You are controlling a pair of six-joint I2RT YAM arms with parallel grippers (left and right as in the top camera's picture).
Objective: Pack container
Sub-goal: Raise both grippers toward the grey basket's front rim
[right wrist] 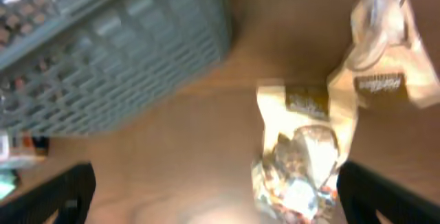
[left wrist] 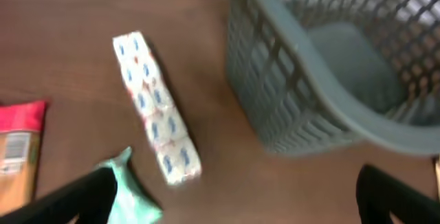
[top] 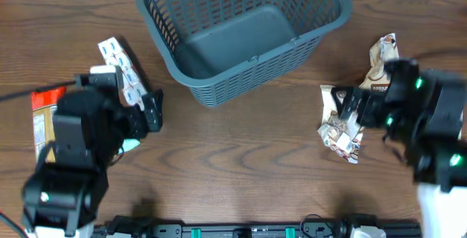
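Observation:
The container [top: 219,85], a large dark grey lattice basket, stands empty at the back middle of the table; it also shows in the left wrist view [left wrist: 323,93] and the right wrist view [right wrist: 103,52]. My left gripper [left wrist: 230,207] is open and empty over the table, left of the basket. A white packet with blue print [left wrist: 157,108] and a mint-green packet [left wrist: 130,196] lie just ahead of it. My right gripper [right wrist: 213,200] is open and empty over a beige snack bag [right wrist: 306,148]; a second beige bag [right wrist: 385,52] lies beyond.
A red and tan packet [top: 42,117] lies at the far left edge; it also shows in the left wrist view [left wrist: 17,148]. The white packet [top: 122,70] and the snack bags [top: 339,125] [top: 379,63] flank the basket on the wooden table.

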